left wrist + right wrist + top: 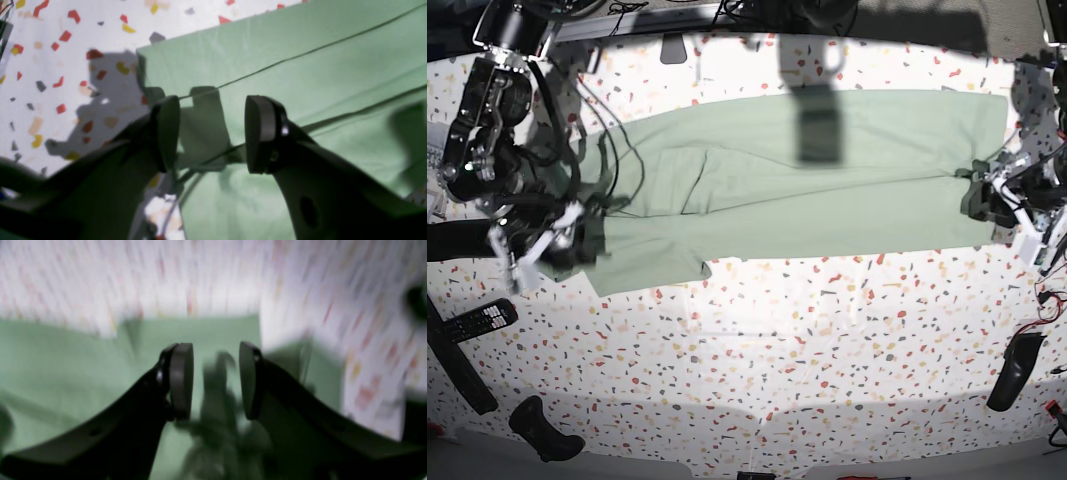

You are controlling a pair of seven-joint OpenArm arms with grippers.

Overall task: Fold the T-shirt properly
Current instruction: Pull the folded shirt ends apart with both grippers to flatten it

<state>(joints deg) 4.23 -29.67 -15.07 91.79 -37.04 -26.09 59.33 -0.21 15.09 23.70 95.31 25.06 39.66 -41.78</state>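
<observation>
The T-shirt (797,190) is found spread flat as a long, pale green band across the far half of the speckled table (777,380), folded lengthwise, with layered edges visible along its length. A sleeve portion (652,265) is seen projecting from the shirt's near edge toward the side of the right arm.

The left gripper (211,133) is observed at one short end of the T-shirt, close to its corner. Its pads (258,133) are parted, with a clear gap between them through which a layered cloth edge is seen; whether cloth touches the pads cannot be told.

The right gripper (215,380) is observed at the opposite end of the T-shirt. Its view is blurred, yet the pads (181,380) are shown standing apart, with green cloth below and nothing clamped between them.

A remote control (479,320) is noted on the table, well clear of the shirt's near edge.
</observation>
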